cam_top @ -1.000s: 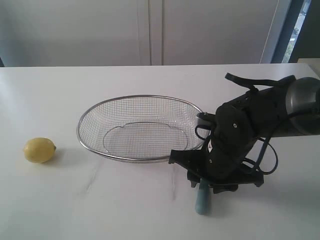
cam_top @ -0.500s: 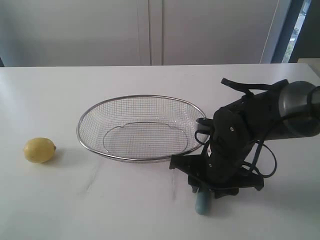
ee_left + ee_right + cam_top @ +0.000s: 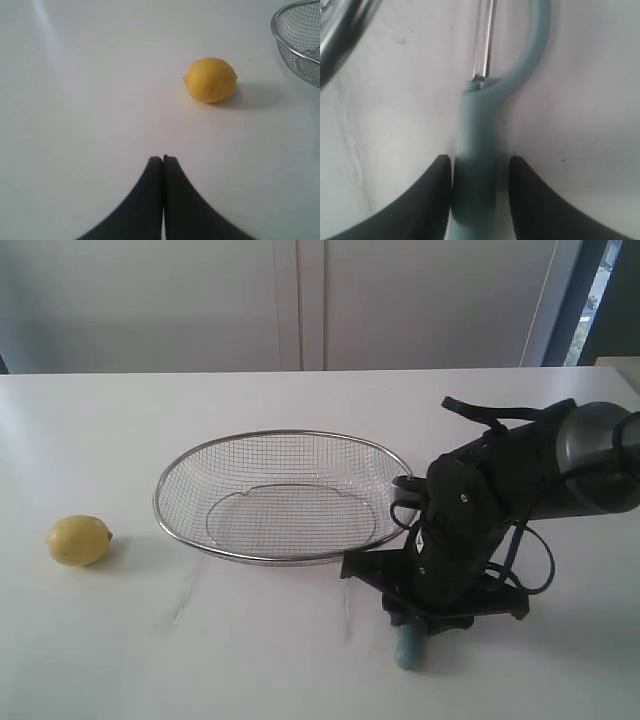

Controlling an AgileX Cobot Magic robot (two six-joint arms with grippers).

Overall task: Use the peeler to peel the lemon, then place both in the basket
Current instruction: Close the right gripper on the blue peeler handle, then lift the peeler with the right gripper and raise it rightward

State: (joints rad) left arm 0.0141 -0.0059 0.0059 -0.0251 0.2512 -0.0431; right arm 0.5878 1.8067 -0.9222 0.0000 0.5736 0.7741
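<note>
Across the broad white tabletop, the large oval basket of silver wire mesh sits mid-table and empty, presumably as the final drop-off. Just off its near-right rim the black right gripper is down low, because the slim peeler with the pale teal-blue handle lies flat there. Its fingers bracket the handle, one pad touching and a sliver of table showing beside the other, so the grip looks not yet clenched. Well apart, left of the basket, rests the small bright yellow oval lemon, unpeeled. Facing it, the left gripper hangs with tips pressed together on nothing, likely idle until the peeler is lifted.
</note>
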